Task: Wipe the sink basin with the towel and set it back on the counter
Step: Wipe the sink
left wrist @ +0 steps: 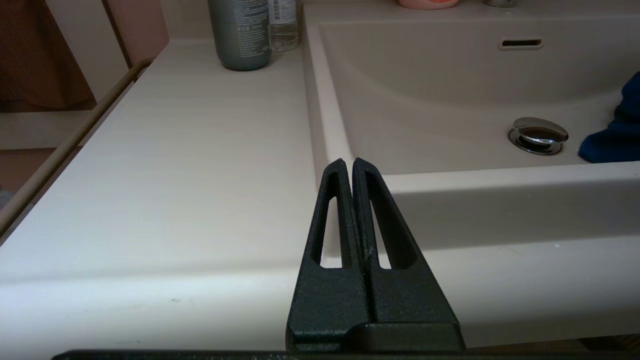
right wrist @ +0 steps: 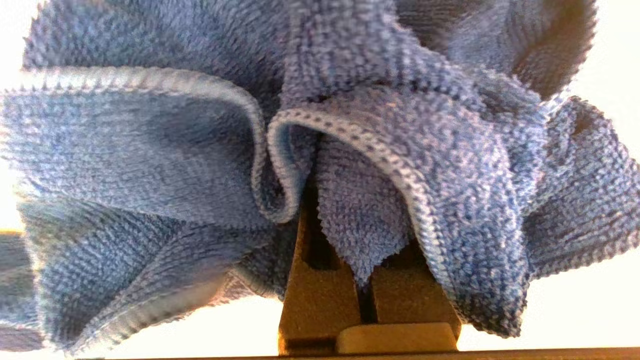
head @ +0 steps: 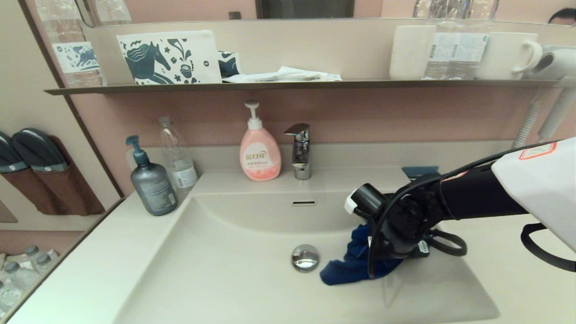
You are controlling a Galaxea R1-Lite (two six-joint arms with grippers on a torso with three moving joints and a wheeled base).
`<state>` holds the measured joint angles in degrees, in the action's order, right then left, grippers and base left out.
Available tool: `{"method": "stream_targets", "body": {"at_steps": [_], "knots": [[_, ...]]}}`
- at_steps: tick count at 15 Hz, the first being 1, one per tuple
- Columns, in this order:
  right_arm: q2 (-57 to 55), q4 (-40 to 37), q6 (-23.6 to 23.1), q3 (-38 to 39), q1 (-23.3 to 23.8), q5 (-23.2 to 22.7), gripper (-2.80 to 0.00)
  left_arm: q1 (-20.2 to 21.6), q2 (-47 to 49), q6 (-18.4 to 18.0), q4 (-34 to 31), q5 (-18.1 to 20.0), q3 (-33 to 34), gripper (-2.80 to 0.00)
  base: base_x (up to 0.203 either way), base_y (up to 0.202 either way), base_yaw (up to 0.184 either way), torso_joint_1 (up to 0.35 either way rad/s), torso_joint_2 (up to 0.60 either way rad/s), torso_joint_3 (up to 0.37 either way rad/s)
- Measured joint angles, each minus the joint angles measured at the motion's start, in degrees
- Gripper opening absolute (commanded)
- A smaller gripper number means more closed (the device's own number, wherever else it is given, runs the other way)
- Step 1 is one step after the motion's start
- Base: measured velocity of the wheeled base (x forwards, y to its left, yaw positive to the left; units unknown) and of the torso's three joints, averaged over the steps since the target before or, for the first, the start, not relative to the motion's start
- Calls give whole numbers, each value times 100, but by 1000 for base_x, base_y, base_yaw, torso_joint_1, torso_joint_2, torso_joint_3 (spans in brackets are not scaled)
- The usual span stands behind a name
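Observation:
The cream-white sink basin (head: 234,270) has a chrome drain plug (head: 305,257) and a slot overflow hole (head: 304,203). A bunched dark blue towel (head: 348,265) lies on the basin floor just right of the plug. My right gripper (head: 382,258) reaches down into the basin and is shut on the towel (right wrist: 350,165), whose folds hide the fingertips in the right wrist view. My left gripper (left wrist: 347,162) is shut and empty, hovering by the counter (left wrist: 175,165) near the basin's front left corner. The plug (left wrist: 538,134) and a towel corner (left wrist: 612,142) show in the left wrist view.
A grey pump bottle (head: 152,182), a clear bottle (head: 177,159) and a pink soap dispenser (head: 259,153) stand behind the basin, beside the chrome faucet (head: 300,150). A dark wall shelf (head: 297,84) holds cups and pouches. A small blue item (head: 420,171) lies on the counter's back right.

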<state>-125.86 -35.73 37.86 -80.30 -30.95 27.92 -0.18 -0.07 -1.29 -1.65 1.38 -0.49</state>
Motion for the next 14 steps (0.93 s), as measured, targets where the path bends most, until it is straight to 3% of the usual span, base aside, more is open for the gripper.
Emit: {"method": "stream_targets", "body": {"at_steps": [6, 14], "knots": [[78, 1243, 12, -727, 375, 362, -280, 0, 0, -1, 1, -1, 0, -280, 0, 0, 0, 0, 0, 0], [121, 1515, 2, -973, 244, 341, -280, 0, 0, 0, -2, 2, 2, -280, 0, 0, 0, 0, 0, 0]]}}
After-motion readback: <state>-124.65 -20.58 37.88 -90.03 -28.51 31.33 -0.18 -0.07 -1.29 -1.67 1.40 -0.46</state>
